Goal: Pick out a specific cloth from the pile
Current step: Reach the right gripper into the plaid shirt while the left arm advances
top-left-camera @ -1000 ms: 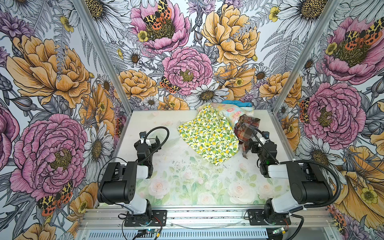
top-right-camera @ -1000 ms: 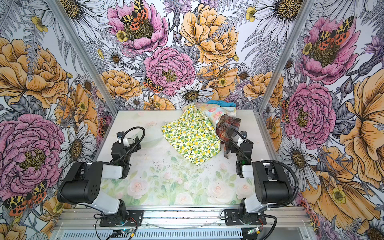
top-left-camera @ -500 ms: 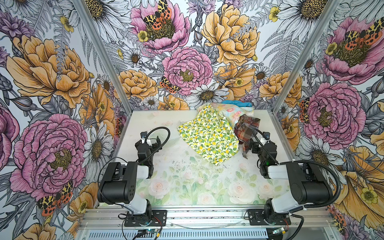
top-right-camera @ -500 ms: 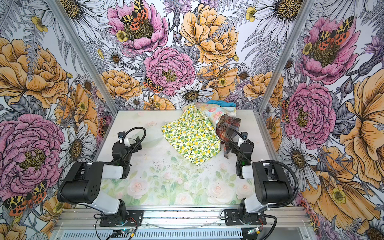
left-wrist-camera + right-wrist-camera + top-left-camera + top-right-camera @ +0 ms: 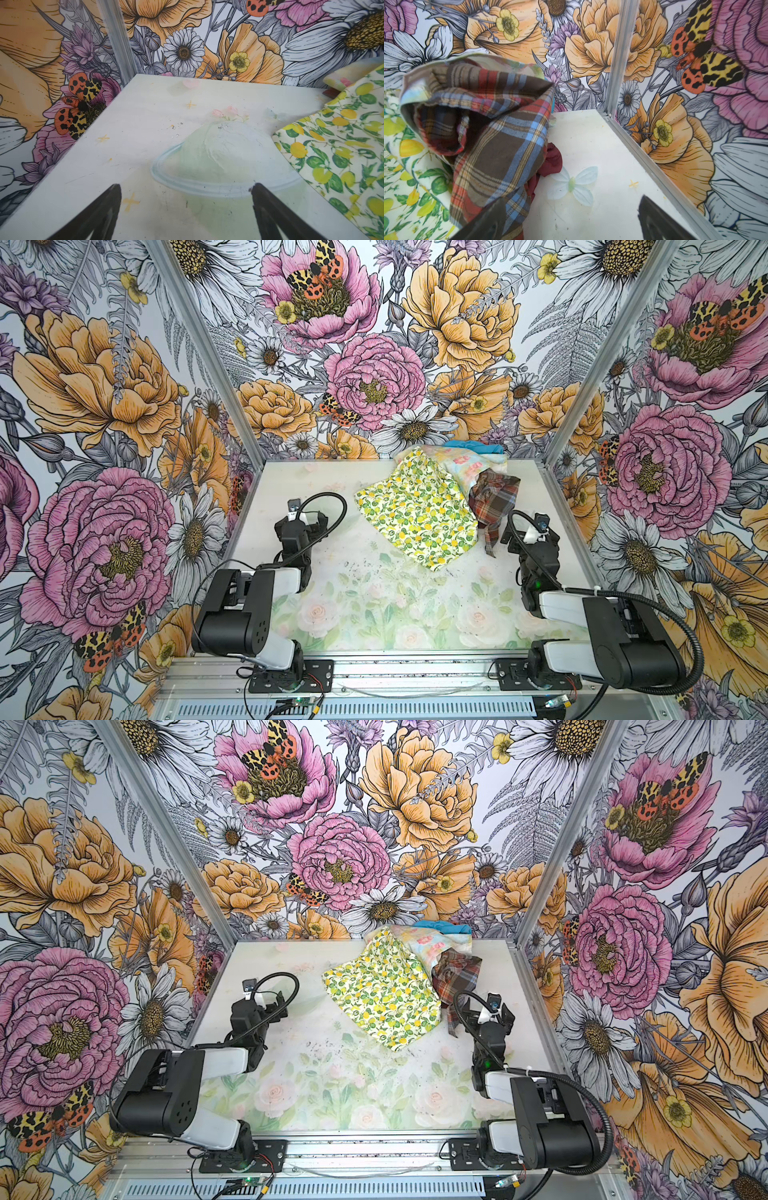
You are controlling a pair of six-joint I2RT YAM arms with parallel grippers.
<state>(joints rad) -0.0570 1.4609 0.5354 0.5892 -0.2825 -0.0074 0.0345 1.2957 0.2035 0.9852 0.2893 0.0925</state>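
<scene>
Left gripper [image 5: 185, 186], right gripper [image 5: 572, 198] spread; maroon cloth [image 5: 552, 159] beneath plaid shirt [image 5: 500, 145]: right wrist only.

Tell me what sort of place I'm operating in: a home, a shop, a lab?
Probably a robot test booth: floral-print wall panels on aluminium posts enclose the table, the left arm and right arm are bolted to a front rail, and a pile of cloths lies on it.
</scene>
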